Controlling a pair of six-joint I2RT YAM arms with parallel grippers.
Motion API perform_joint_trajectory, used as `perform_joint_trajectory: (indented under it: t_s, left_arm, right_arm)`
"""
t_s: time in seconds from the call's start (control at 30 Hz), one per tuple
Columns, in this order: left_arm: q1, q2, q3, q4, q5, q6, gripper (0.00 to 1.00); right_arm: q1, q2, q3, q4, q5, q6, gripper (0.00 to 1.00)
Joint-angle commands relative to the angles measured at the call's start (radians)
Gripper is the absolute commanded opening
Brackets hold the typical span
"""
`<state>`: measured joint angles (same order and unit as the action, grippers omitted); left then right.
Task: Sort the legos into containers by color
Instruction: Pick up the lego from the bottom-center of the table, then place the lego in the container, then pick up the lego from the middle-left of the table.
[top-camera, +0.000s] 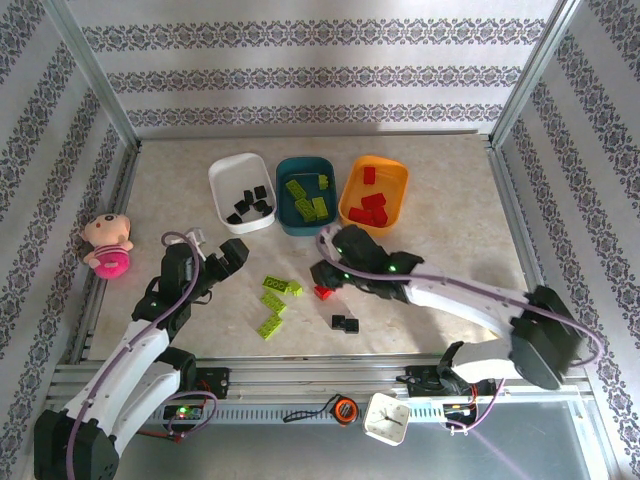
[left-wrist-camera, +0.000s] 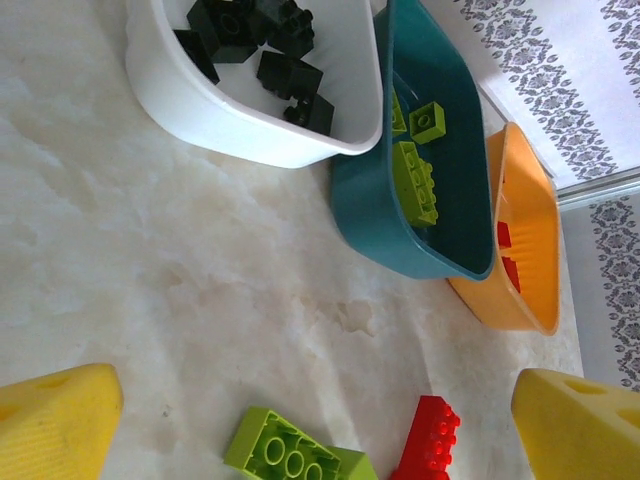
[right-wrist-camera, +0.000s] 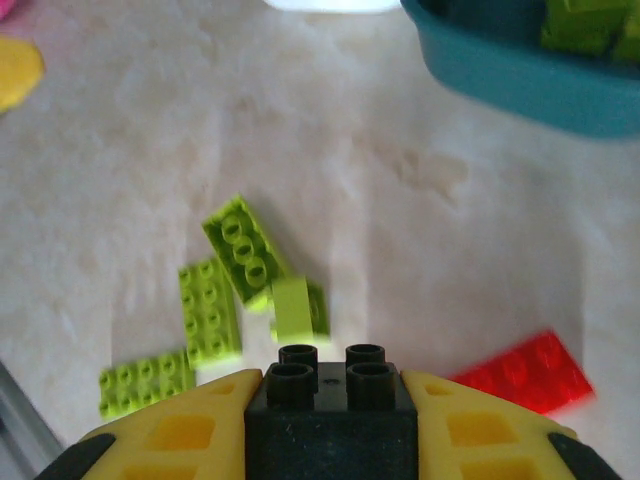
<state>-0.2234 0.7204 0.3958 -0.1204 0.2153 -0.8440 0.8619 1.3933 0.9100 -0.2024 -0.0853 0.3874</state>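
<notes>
The white tub (top-camera: 222, 180) holds black legos, the teal tub (top-camera: 287, 212) lime ones, the orange tub (top-camera: 396, 175) red ones. Loose on the table lie four lime bricks (top-camera: 273, 303), a red brick (top-camera: 322, 292) and a black brick (top-camera: 345, 323). My right gripper (top-camera: 325, 272) hovers over the red brick, shut on a black 2x2 brick (right-wrist-camera: 330, 430) held studs forward between its yellow fingers (right-wrist-camera: 190, 440). My left gripper (top-camera: 226, 260) stands open left of the lime bricks; an upturned lime brick (left-wrist-camera: 285, 455) and the red brick (left-wrist-camera: 428, 440) lie ahead between its fingers (left-wrist-camera: 55, 420).
A pink-and-cream doll (top-camera: 107, 245) lies at the left edge. Patterned walls and metal rails enclose the table. A white dish (top-camera: 385, 418) sits on the front rail below the right arm. Bare table stretches right of the orange tub.
</notes>
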Motion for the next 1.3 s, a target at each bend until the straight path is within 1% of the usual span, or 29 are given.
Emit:
perform_joint_trajectory:
  t_s: [0.0,0.17,0.33,0.5,0.6,0.7,0.73,0.83,0.9,0.97,1.03,1.1,1.17,1.27]
  left_arm:
    - [-0.010,-0.029,-0.025,-0.032,-0.014,-0.006,1.00]
    - [-0.010,-0.065,-0.040,-0.054,-0.005,-0.009,1.00]
    - [-0.010,-0.093,-0.047,-0.076,-0.003,-0.012,1.00]
    - [-0.008,-0.102,-0.053,-0.085,0.011,-0.015,1.00]
    - [-0.008,-0.105,-0.059,-0.087,0.017,-0.016,1.00]
    - [-0.008,-0.110,-0.064,-0.085,0.022,-0.016,1.00]
    - [-0.008,-0.110,-0.064,-0.084,0.023,-0.014,1.00]
    - [-0.008,-0.107,-0.057,-0.089,0.033,0.006,1.00]
    - [-0.007,-0.093,-0.037,-0.095,0.048,0.035,1.00]
    - [-0.009,-0.056,-0.004,-0.115,0.070,0.072,0.97]
    - [-0.012,0.013,0.036,-0.126,0.104,0.110,0.90]
    - [-0.028,0.092,0.065,-0.119,0.129,0.129,0.86]
    - [-0.078,0.166,0.093,-0.101,0.120,0.145,0.85]
    - [-0.208,0.271,0.157,-0.123,0.025,0.198,0.86]
  right_arm:
    - [-0.033,0.161,0.149,0.075,-0.068,-0.054,0.28]
    - [-0.066,0.432,0.466,0.078,-0.115,-0.070,0.29]
    - [-0.098,0.686,0.796,0.032,-0.144,-0.036,0.32]
    - [-0.118,0.875,1.055,-0.014,-0.175,-0.003,0.37]
    - [-0.125,0.962,1.194,-0.047,-0.202,0.018,0.45]
    - [-0.130,1.017,1.292,-0.074,-0.222,0.040,0.59]
    - [-0.133,1.022,1.308,-0.078,-0.223,0.045,0.62]
    - [-0.135,0.995,1.300,-0.074,-0.224,0.045,0.65]
    - [-0.135,0.947,1.242,-0.060,-0.217,0.035,0.66]
    - [-0.136,0.884,1.152,-0.033,-0.203,0.026,0.66]
    - [-0.139,0.807,1.039,0.000,-0.191,0.018,0.67]
    - [-0.144,0.729,0.909,0.049,-0.177,0.018,0.67]
    - [-0.154,0.653,0.784,0.096,-0.167,0.026,0.67]
    - [-0.180,0.542,0.606,0.154,-0.165,0.048,0.67]
